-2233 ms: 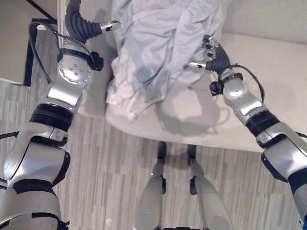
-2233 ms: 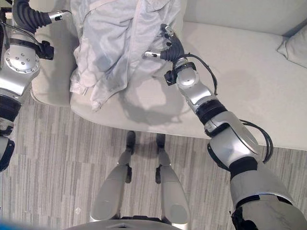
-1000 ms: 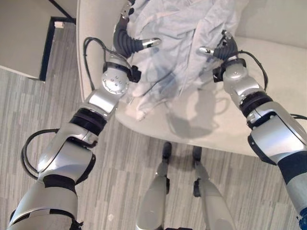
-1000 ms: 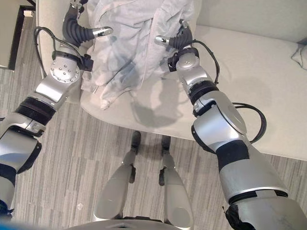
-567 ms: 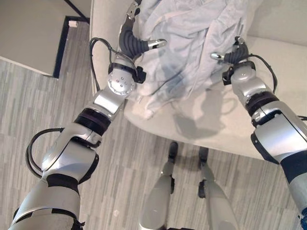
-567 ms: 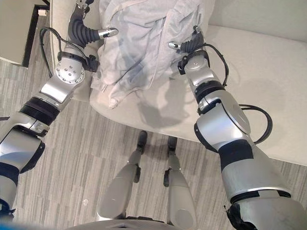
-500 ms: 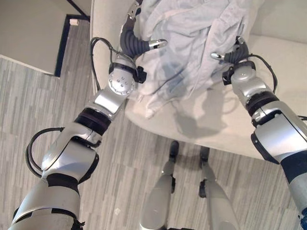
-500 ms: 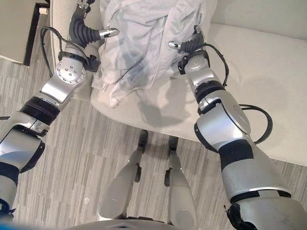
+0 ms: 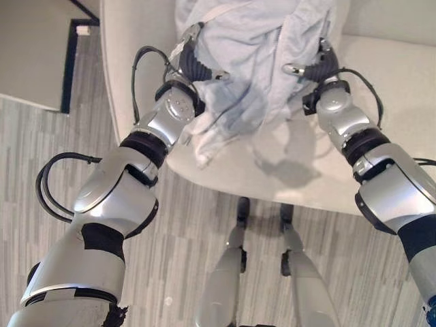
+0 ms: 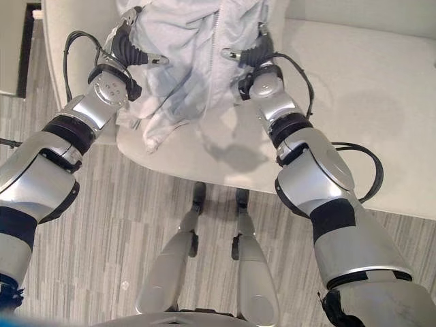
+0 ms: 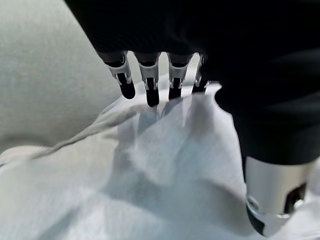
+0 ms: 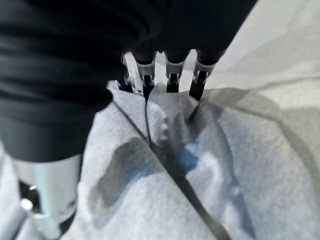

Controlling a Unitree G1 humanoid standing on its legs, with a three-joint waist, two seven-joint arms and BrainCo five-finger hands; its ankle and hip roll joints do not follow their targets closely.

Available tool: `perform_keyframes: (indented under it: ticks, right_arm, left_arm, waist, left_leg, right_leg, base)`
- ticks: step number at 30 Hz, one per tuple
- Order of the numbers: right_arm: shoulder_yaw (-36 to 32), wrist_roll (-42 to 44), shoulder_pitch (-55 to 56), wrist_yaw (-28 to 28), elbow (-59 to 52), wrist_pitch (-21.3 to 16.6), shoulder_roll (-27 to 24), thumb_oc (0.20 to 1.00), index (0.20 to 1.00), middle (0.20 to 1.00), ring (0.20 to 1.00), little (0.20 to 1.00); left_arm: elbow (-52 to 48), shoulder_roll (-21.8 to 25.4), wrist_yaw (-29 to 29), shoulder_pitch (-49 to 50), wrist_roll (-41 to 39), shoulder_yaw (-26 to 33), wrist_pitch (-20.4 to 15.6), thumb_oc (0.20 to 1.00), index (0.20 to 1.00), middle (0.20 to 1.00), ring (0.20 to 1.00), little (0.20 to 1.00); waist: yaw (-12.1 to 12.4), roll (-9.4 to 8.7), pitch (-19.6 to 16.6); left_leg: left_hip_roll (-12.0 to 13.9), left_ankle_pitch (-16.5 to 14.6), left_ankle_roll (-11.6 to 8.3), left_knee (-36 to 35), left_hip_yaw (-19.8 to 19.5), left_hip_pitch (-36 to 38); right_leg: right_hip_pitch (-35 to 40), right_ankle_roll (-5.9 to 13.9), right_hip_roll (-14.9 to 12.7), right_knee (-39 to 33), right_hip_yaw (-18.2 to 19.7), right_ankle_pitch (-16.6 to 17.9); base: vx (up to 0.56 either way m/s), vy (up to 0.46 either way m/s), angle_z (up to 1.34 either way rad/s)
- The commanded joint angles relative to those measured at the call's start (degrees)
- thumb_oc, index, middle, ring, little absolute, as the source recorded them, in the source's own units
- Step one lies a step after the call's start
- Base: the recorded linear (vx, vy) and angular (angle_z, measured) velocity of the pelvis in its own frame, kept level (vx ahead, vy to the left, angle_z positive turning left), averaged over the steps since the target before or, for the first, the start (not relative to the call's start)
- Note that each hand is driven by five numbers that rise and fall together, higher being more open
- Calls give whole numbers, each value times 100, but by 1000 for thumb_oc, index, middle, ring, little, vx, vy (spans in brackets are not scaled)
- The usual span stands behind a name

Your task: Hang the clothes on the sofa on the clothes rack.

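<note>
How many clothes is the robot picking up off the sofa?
1 that I can tell: a pale grey zip-up garment, bunched at the sofa's left end, between the left hand and the right hand, neither gripping it. More clothes could be hidden in its folds.

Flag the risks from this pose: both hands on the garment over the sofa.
1. The light grey garment lies bunched between the left hand and right hand; its lower hem trails on the sofa edge and could drag or snag.
2. The right wrist view shows the right hand's fingers open at just a fold of cloth, so it might slip out as they close.
3. The robot's cables loop near the left wrist and could tangle.
</note>
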Motion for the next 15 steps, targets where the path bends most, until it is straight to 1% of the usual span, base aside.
perform_keyframes:
  ticks: [1, 2, 4, 10, 15]
  right_arm:
    - [-103, 72, -1, 22, 29, -456, 391, 1000, 1000, 1000, 1000, 1000]
    - [-66, 64, -1, -7, -74, -481, 406, 1000, 1000, 1000, 1000, 1000]
    - [31, 82, 41, -26, -409, -582, 437, 1000, 1000, 1000, 1000, 1000]
    - [150, 92, 127, -53, -975, -760, 485, 1000, 1000, 1000, 1000, 1000]
    - [229, 131, 166, -20, -1109, -835, 541, 1000, 1000, 1000, 1000, 1000]
  left_arm:
    - [471, 176, 25, -707, 308, -87, -23, 1000, 1000, 1000, 1000, 1000]
    - [524, 212, 34, -753, 309, -117, -19, 1000, 1000, 1000, 1000, 1000]
    - [683, 401, 6, -920, 338, -203, 22, 1000, 1000, 1000, 1000, 1000]
    - [763, 601, 35, -1181, 426, -309, 69, 1000, 1000, 1000, 1000, 1000]
    - [776, 707, 83, -1355, 392, -343, 79, 1000, 1000, 1000, 1000, 1000]
  waist:
    - [68, -482, -300]
    - [55, -503, -309]
    - [-45, -593, -336]
    - [-190, -663, -331]
    - [-230, -699, -320]
  left_leg:
    - [-9, -72, -293, -11, 63, 115]
    - [18, -91, -297, -11, 80, 111]
    - [72, -90, -301, -11, 125, 44]
    - [101, -113, -290, -11, 156, 5]
    - [110, -117, -280, -11, 189, -18]
  right_leg:
    - [140, 730, -401, 54, 350, -164]
    - [131, 728, -378, 54, 363, -182]
    - [41, 725, -353, 54, 398, -168]
    - [-58, 704, -329, 54, 463, -153]
    - [-108, 697, -317, 54, 510, -134]
  base:
    - [27, 9, -17]
    - [33, 3, -23]
    - [46, 14, -19]
    - [19, 20, -8]
    - [2, 4, -4]
